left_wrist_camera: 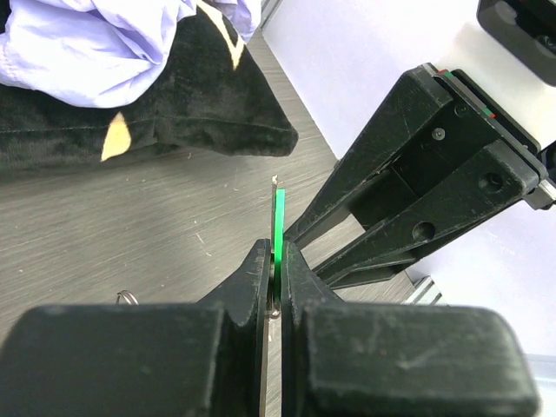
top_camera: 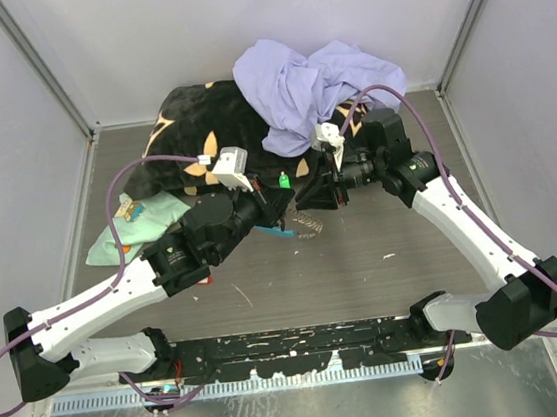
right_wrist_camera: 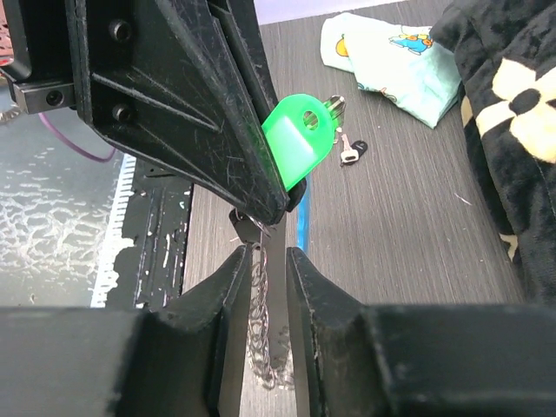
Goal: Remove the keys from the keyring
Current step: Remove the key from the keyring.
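Note:
My left gripper [top_camera: 280,200] [left_wrist_camera: 274,248] is shut on a key's green tag [left_wrist_camera: 279,221], which stands on edge above its fingertips. In the right wrist view the green tag [right_wrist_camera: 300,139] sticks out of the left gripper [right_wrist_camera: 265,208], with a bit of the key's metal beside it. The keyring's silver chain [right_wrist_camera: 265,321] [top_camera: 306,223] hangs down from there between the fingers of my right gripper [right_wrist_camera: 268,256] [top_camera: 329,195]. Those jaws stand narrowly apart, and the chain lies against one finger. The keyring's light-blue piece [right_wrist_camera: 301,230] shows just behind. A small loose key [right_wrist_camera: 350,154] lies on the table.
A black cushion with tan shapes [top_camera: 203,116] and a lavender cloth [top_camera: 314,79] are piled at the back. A mint-green printed cloth [top_camera: 144,219] lies at the left. Grey walls close in both sides.

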Motion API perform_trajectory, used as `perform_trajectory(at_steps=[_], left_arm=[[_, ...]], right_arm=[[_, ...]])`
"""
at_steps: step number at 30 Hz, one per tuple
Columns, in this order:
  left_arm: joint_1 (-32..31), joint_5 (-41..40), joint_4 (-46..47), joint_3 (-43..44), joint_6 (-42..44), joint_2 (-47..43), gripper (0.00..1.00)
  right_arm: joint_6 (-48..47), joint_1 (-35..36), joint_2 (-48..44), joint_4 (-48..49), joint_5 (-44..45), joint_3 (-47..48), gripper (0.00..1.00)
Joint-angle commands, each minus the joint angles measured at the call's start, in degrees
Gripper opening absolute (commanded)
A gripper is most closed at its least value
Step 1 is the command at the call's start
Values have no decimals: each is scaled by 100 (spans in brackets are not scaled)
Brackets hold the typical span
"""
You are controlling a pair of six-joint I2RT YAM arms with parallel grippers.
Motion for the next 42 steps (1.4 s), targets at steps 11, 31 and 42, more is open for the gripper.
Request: perform_trajectory(at_steps=[11,31,42], left_arm=[[-23,-237,697,14,-393,-222,0],[-21,-465,638,-54,-506,-214,0],[-22,-568,668,-26,-448,-70,0]], right_arm=[[520,126,-76,591,385,-48,19],[239,178,-67,30,643,470,2],[-783,506,-26,-974,1506,1014,1]])
